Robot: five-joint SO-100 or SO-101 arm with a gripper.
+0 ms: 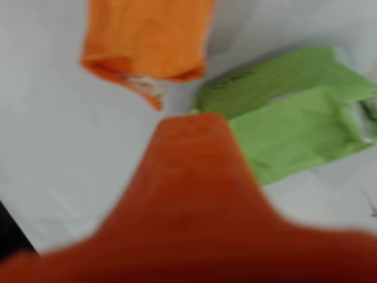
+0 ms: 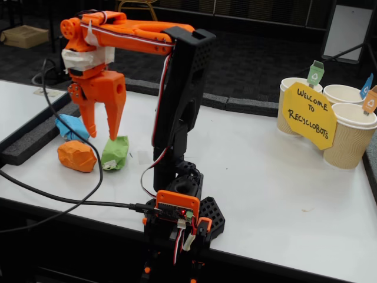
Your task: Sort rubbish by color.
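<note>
The hand [image 2: 101, 137] hangs over the left end of the white surface [image 2: 265, 177], fingers pointing down and spread apart with nothing between them. The three wads lie clustered below it in the fixed view: the green wad [image 2: 115, 153] just under and slightly right of the fingertips, the orange wad [image 2: 76, 156] to its left and nearer the camera, the blue wad [image 2: 72, 127] behind, partly hidden by a finger. The green one looks nearest, so a short drop would likely reach it; its long axis runs roughly front to back in that view.

The wrist view shows the orange wad [image 1: 147, 44] and green wad [image 1: 294, 112] close up, apart, with a blurred orange finger [image 1: 194, 194] filling the foreground; no blue wad appears there. Only the fixed view shows the cups [image 2: 344, 127] and the yellow sign [image 2: 308, 115], well apart at the far right.
</note>
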